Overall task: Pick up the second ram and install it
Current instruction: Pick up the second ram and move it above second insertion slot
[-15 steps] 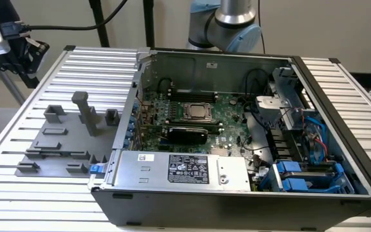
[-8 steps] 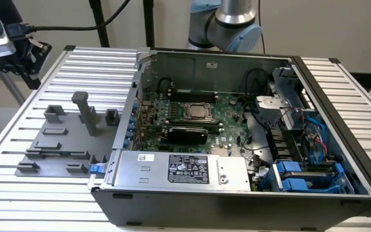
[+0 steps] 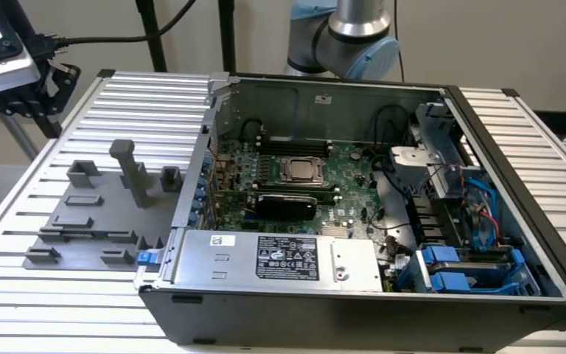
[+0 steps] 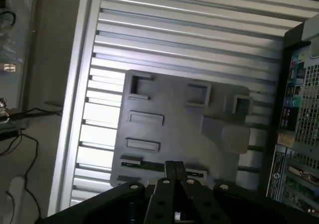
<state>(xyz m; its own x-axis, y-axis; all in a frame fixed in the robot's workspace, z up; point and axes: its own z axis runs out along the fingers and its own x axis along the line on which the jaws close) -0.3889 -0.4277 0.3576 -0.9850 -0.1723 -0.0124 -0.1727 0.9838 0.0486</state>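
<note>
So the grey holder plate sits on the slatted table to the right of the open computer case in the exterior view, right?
No. The exterior view shows the grey holder plate on the slatted table to the exterior view's left of the open computer case, not to its right.

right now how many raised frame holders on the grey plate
3 holders in a row on the plate: one farthest from the computer case, one middle, one nearest; gripper may hide more.

A pale wall (image 3: 500, 29) backs the ribbed aluminium table (image 3: 145, 88); black stand poles (image 3: 226, 33) rise behind it.
</note>
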